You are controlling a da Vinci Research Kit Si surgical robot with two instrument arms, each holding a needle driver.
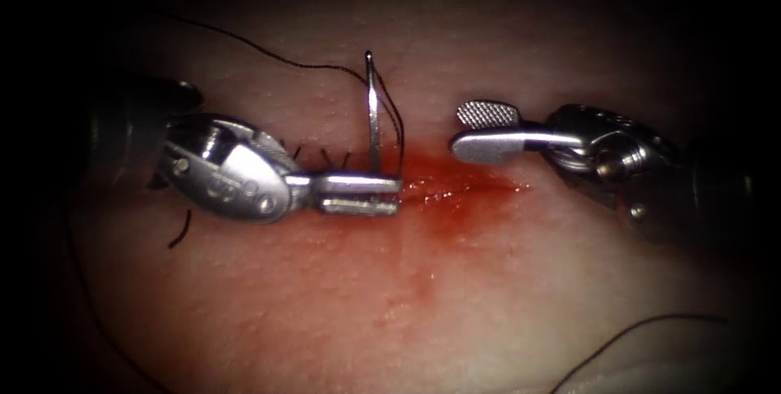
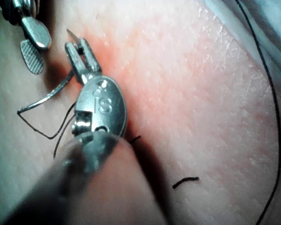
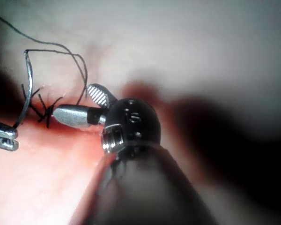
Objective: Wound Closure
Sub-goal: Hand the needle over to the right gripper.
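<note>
The tissue (image 1: 504, 280) bears the cut (image 1: 455, 186), a line running left to right with red fluid (image 1: 439, 223) pooled along it and spreading below; short dark stitch ends (image 1: 321, 154) stand along it just behind the left tool's jaws.

The left tool (image 1: 362, 194) has its jaws closed on the needle (image 1: 373, 113), gripping it near the pointed end, as far as the left wrist view lets me judge, where a short tip pokes out beyond the jaws. The rest of the curve rises straight above the jaws, clear of the tissue. From the needle's upper end the thread (image 1: 268, 52) runs away to the left over the tissue, and a loop of it falls back down just beside the shaft.

The right tool (image 1: 480, 129) stands right of the needle, apart from it, with its jaws parted and nothing between them, the lower one just above the cut.
</note>
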